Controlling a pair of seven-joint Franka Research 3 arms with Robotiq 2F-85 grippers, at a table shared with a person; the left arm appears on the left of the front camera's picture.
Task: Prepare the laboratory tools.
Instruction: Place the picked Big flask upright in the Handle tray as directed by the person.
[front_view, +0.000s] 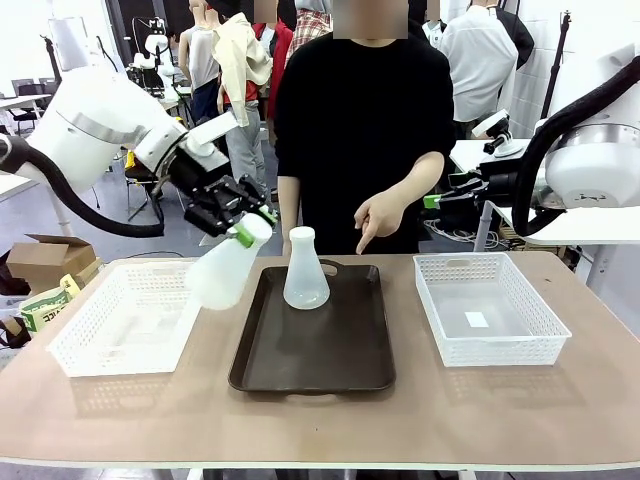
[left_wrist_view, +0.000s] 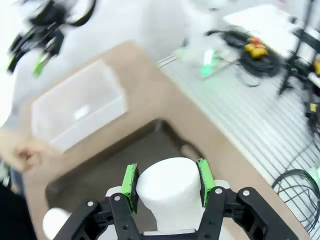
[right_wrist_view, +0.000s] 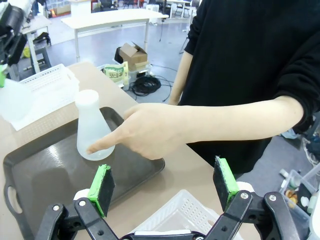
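1. The left gripper (front_view: 243, 226) is clamped on the neck of a frosted, translucent white conical flask (front_view: 225, 268), its green pads (left_wrist_view: 130, 186) pressed flat on either side of the smooth, rounded neck.
2. This held flask hangs tilted in the air, its wide round base lower and over the gap between the left lattice basket (front_view: 110, 330) and the dark brown tray (front_view: 330, 350).
3. A second conical flask (front_view: 305, 270) of the same cloudy plastic stands upright on the far part of the tray, narrow neck up, wide base flat on the tray's matte floor.
4. The tray is rectangular with rounded corners, a raised rim and a cut-out handle, lying on the tan bench (front_view: 320, 425).
5. The right gripper (right_wrist_view: 164, 187) hangs with its jaws wide apart and nothing between them, above the right white lattice basket (front_view: 490, 310).
6. The person's hand (front_view: 378, 215) points a finger down, just beside the standing flask.
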